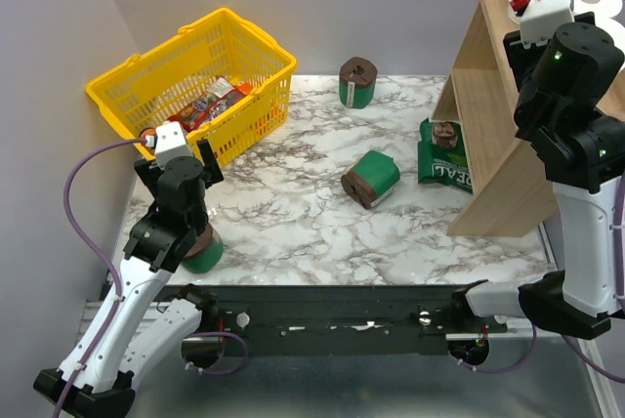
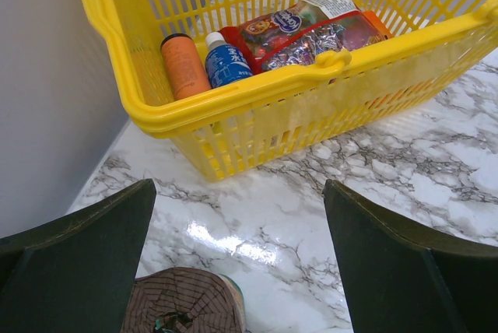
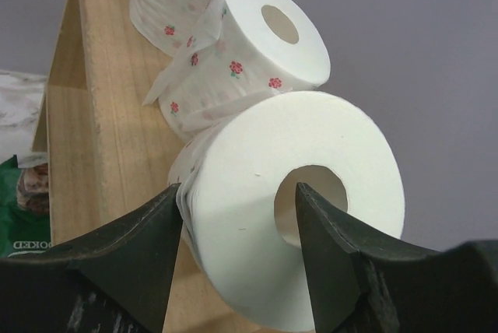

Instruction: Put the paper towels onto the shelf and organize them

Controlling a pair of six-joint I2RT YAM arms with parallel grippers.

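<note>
R gripper (image 3: 237, 201) open around wall of front white roll (image 3: 342, 146) on shelf (image 3: 101, 76) top, 1 finger in core. Pull out crooked n it prob drags the roll off the edge imo. L gripper (image 2: 237, 189) wide open over green roll (image 2: 183, 298) on table (image 2: 405, 185).

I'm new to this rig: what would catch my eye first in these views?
The bright yellow basket at the far left of the marble table, packets and bottles inside. Next, white rolls lined along the top of the wooden shelf at the right, the right gripper open around the nearest roll's wall, one finger in its core. Green rolls sit scattered on the marble.
</note>
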